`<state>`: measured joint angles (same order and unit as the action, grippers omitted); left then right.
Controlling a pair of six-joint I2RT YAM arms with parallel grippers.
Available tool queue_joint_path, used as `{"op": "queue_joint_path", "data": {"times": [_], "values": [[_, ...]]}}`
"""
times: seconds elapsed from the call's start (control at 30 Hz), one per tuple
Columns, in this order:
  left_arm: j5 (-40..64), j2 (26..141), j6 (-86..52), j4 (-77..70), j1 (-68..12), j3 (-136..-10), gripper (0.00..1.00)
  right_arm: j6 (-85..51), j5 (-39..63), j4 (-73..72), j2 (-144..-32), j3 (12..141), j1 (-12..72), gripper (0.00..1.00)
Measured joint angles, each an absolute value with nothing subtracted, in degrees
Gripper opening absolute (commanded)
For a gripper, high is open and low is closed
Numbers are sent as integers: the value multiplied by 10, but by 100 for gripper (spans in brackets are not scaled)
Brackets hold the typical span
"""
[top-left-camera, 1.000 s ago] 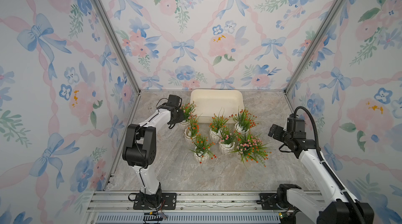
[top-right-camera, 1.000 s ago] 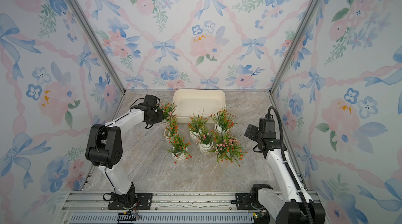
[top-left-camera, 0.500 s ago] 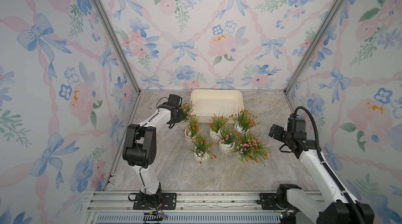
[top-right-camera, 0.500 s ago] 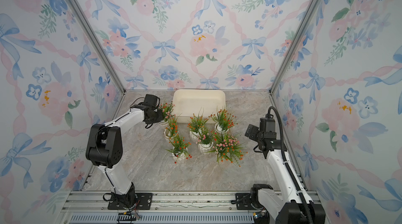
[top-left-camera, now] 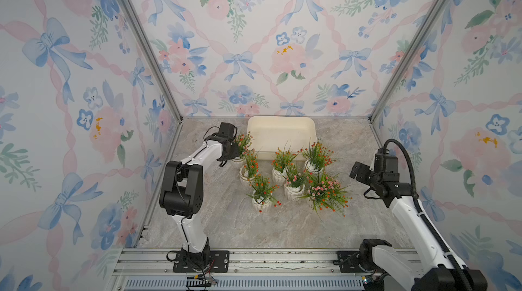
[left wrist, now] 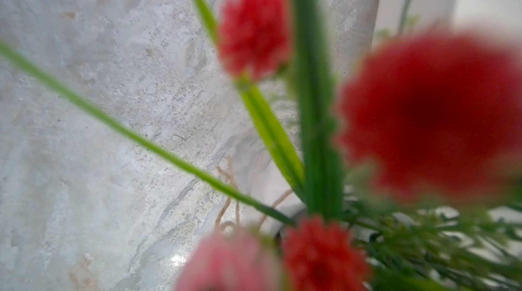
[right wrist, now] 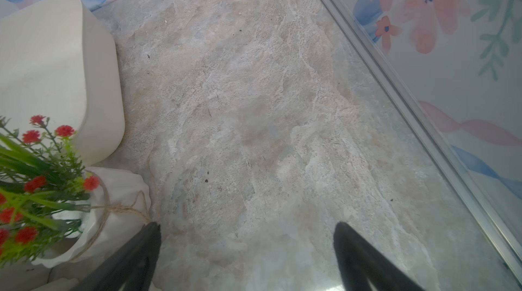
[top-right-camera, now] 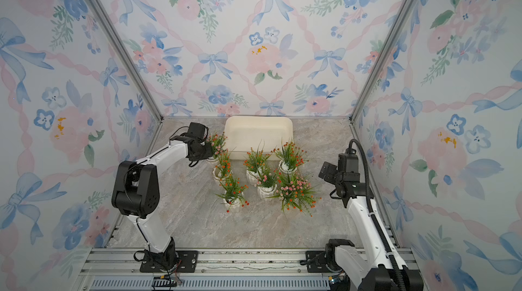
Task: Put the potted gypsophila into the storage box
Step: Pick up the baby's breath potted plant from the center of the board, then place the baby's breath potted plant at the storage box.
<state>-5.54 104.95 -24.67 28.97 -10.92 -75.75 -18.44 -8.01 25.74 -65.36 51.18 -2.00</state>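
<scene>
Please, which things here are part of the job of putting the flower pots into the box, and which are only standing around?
Part of the job:
- seven potted gypsophila, none boxed yet
- storage box, empty
- left claw, closed among one pot's sprigs
- right claw, open, holding nothing

Only surroundings:
- table
- floral wallpaper
- metal rail

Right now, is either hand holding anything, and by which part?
Left hand shut in the leftmost potted gypsophila, apparently gripping its stems; contact hidden. Right hand open, empty.
</scene>
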Motion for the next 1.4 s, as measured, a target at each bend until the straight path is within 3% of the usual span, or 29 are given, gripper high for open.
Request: {"op": "queue_joint_path", "data": {"times": [0.6, 1.13, 1.4], "values": [[-73, 1021, -229, 385, -109, -805, 0, -184, -82, 262, -647, 512, -22, 97], [-49, 1032, -203, 451, -117, -995, 0, -184, -82, 262, -648, 512, -22, 97], [-30, 1119, -188, 456, -137, -1135, 0, -184, -81, 262, -654, 512, -23, 97]]}}
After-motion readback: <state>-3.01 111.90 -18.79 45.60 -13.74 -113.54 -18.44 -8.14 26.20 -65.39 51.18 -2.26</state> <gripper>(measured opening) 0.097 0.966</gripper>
